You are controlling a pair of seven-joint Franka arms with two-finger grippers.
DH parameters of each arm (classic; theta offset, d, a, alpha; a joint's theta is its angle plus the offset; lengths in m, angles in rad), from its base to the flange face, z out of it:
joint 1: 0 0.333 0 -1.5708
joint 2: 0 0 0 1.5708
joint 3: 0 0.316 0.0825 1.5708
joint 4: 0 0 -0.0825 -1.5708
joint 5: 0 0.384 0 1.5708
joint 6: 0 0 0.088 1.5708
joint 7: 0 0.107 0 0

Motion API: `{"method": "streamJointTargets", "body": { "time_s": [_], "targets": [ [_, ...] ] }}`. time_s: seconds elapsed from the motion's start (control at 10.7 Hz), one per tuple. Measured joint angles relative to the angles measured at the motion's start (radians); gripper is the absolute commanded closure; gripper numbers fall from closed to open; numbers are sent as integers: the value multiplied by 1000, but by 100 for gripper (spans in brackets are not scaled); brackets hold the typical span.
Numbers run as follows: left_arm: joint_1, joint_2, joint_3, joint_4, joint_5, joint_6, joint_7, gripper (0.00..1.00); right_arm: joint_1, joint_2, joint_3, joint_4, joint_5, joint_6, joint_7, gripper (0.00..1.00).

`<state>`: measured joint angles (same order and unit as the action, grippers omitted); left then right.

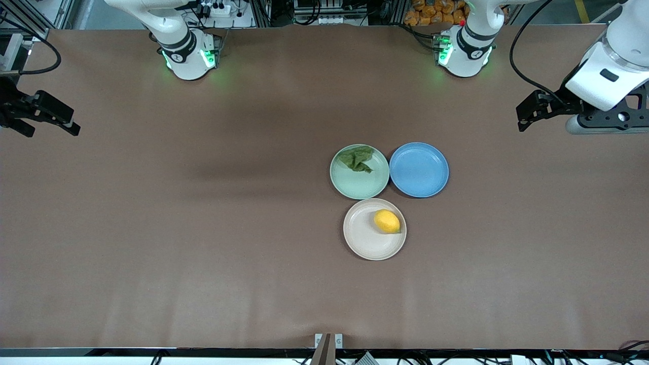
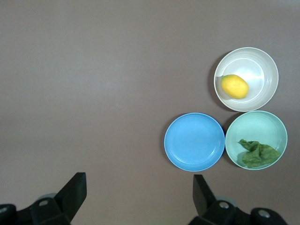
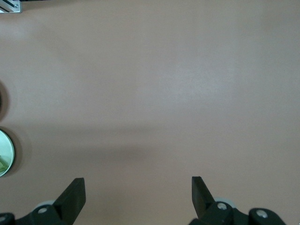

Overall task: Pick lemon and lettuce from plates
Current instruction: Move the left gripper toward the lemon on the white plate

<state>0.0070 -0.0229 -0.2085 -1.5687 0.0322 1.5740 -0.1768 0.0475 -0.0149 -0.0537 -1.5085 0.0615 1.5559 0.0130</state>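
The yellow lemon (image 1: 387, 221) lies on the beige-cream plate (image 1: 366, 242), the plate nearest the front camera. The dark green lettuce (image 1: 358, 158) lies on the mint green plate (image 1: 355, 185). Both also show in the left wrist view: lemon (image 2: 235, 86) on the cream plate (image 2: 258, 65), lettuce (image 2: 258, 153) on the mint plate (image 2: 258, 124). My left gripper (image 1: 522, 117) is open and empty, up in the air over the left arm's end of the table (image 2: 139, 187). My right gripper (image 1: 50, 126) is open and empty over the right arm's end (image 3: 138, 187). Both arms wait.
An empty blue plate (image 1: 419, 169) touches the mint plate on the side toward the left arm's end; it also shows in the left wrist view (image 2: 194, 141). The brown table (image 1: 203, 228) is bare around the three plates. The mint plate's rim (image 3: 9, 152) shows in the right wrist view.
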Motion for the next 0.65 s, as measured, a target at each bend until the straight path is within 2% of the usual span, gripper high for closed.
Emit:
{"method": "streamJointTargets", "body": {
  "time_s": [0.65],
  "targets": [
    [-5,20,0,0,-2,-1,0,0,-1,-15,1,-50,-31,-4,-4,0]
  ]
}}
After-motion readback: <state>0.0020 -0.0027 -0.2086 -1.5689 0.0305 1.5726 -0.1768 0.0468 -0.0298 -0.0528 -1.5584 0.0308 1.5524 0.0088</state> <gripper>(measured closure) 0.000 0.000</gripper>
